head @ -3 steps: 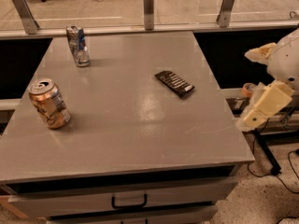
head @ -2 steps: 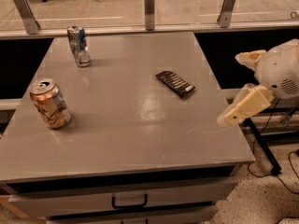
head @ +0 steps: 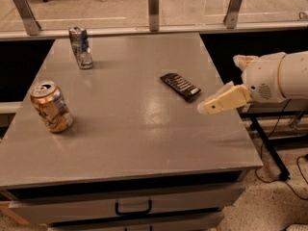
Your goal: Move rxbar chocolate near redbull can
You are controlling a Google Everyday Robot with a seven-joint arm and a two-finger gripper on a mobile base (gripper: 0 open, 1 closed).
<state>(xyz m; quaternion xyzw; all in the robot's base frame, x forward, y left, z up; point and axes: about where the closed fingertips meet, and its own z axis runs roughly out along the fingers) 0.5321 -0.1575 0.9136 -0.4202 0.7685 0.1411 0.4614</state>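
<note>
At the left of the grey bench (head: 144,143) stands a wide orange-gold and white can (head: 51,107), leaning a little, its opened top facing the camera. It is close to the left edge and nearer the front than the other things.

Further back and slightly to the right, near the far left corner, the redbull can (head: 81,47) stands upright, blue and silver with dents in its wall. It is well apart from the orange can.

Right of the bench's middle lies the rxbar chocolate (head: 180,86), flat on the surface, dark with pale lettering, set diagonally with its far end pointing up-left and its near end down-right. It is well apart from the redbull can, with bare bench top between them.

Just beside the bar's near end, over the right edge of the bench, hangs the hand (head: 221,84) on its white wrist, reaching in from the right. Its two beige fingers (head: 225,100) are spread and hold nothing; the lower one points toward the bar without touching it.
</note>
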